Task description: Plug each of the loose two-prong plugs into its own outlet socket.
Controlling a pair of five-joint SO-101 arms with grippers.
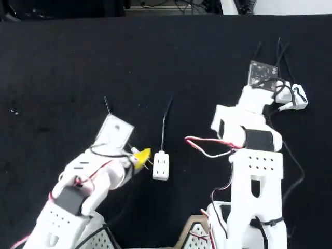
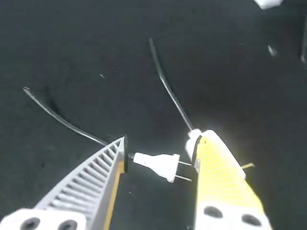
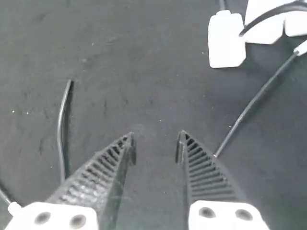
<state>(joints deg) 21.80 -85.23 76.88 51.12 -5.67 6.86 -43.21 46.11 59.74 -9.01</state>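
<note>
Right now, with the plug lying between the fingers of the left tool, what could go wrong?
1. The plug lies lengthwise in the open left tool, with its prongs toward the yellow finger. Closing may bend the prongs or pop the plug out.
2. The outlet socket lies loose beside that finger, so a push could slide it away.

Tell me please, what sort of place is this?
Probably a robotics lab bench or test setup. The left arm and the right arm, both white with exposed wiring, stand at a table covered in black, with an outlet socket and a loose plug laid out. Cables lie behind it.
</note>
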